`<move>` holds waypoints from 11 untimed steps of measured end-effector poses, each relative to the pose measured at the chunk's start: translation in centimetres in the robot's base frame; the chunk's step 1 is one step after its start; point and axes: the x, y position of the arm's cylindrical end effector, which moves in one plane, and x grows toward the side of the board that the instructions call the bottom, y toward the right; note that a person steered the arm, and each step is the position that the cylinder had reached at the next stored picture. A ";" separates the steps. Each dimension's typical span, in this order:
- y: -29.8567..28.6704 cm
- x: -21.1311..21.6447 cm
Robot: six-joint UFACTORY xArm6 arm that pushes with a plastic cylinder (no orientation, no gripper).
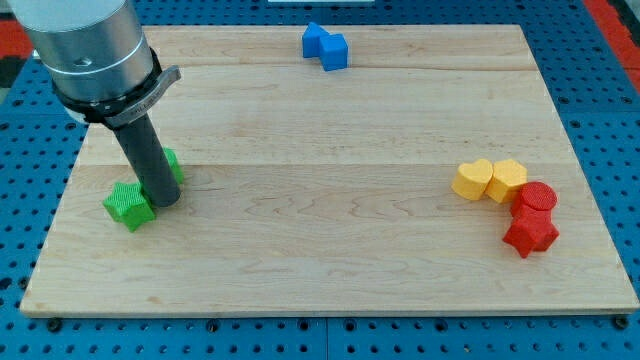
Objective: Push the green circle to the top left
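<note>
My tip (pixel 166 201) rests on the wooden board (pixel 330 250) at the view's left. A green block (pixel 173 163), mostly hidden behind the rod, sits just above the tip and touches the rod; its shape cannot be made out. A green star (pixel 129 204) lies right beside the tip on its left. The arm's grey body fills the view's top left corner.
Two blue blocks (pixel 325 45) sit together at the top edge, middle. At the right are a yellow heart (pixel 472 180), a yellow block (pixel 507 180), a red round block (pixel 535 198) and a red star (pixel 530 234), clustered. Blue pegboard surrounds the board.
</note>
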 end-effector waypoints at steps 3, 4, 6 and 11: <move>-1.1 -14.4; 1.4 -12.8; -1.9 -20.0; -5.2 -19.5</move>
